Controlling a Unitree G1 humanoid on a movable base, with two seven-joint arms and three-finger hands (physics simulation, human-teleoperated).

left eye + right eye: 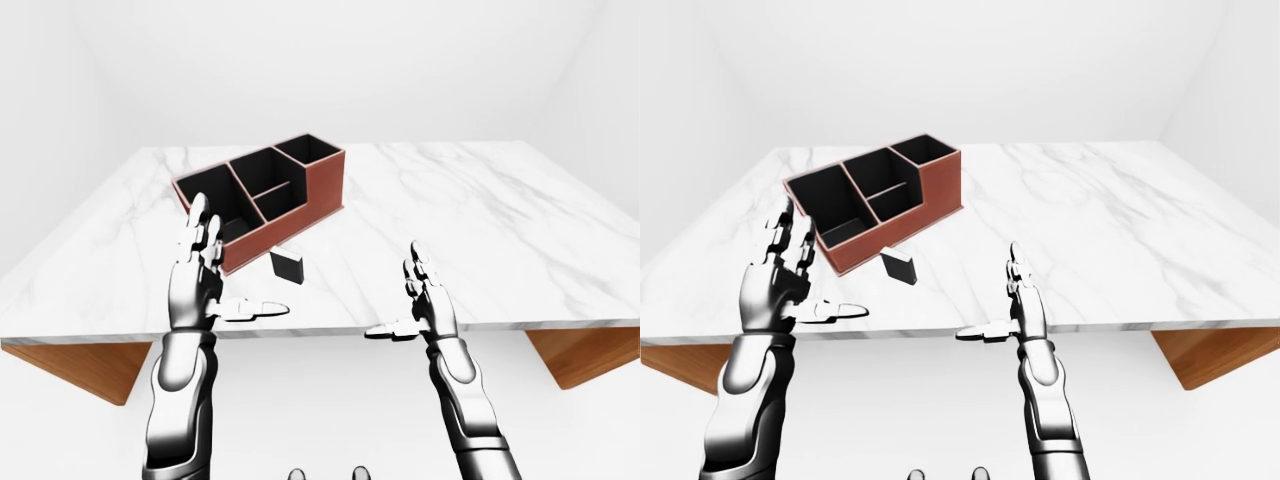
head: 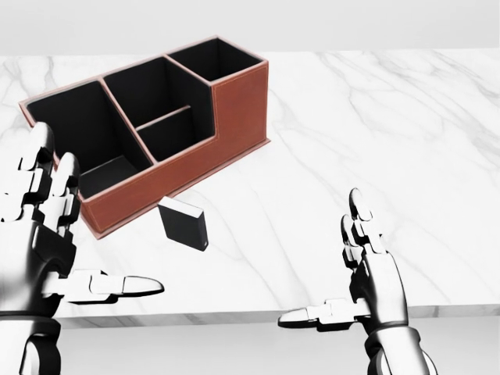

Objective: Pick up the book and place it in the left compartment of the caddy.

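The book (image 2: 183, 224), small, black and standing tilted, rests on the marble table (image 2: 375, 117) just below the caddy's near wall. The brown caddy (image 2: 238, 101) has black insides and sits angled at the head view's upper left; its large left compartment (image 2: 66, 129) holds nothing that I can see. My left hand (image 2: 90, 230) is raised at the left edge, left of the book and overlapping the caddy's left corner, fingers spread open. My right hand (image 2: 322, 262) hovers open at the table's near edge, right of the book. Neither hand touches the book.
The caddy's middle section is split by a low divider (image 2: 160, 119), and a taller square pocket (image 2: 211, 58) stands at its right end. The table's near edge (image 2: 234, 316) runs along the bottom of the head view. Wooden supports (image 1: 590, 355) show under the table's corners.
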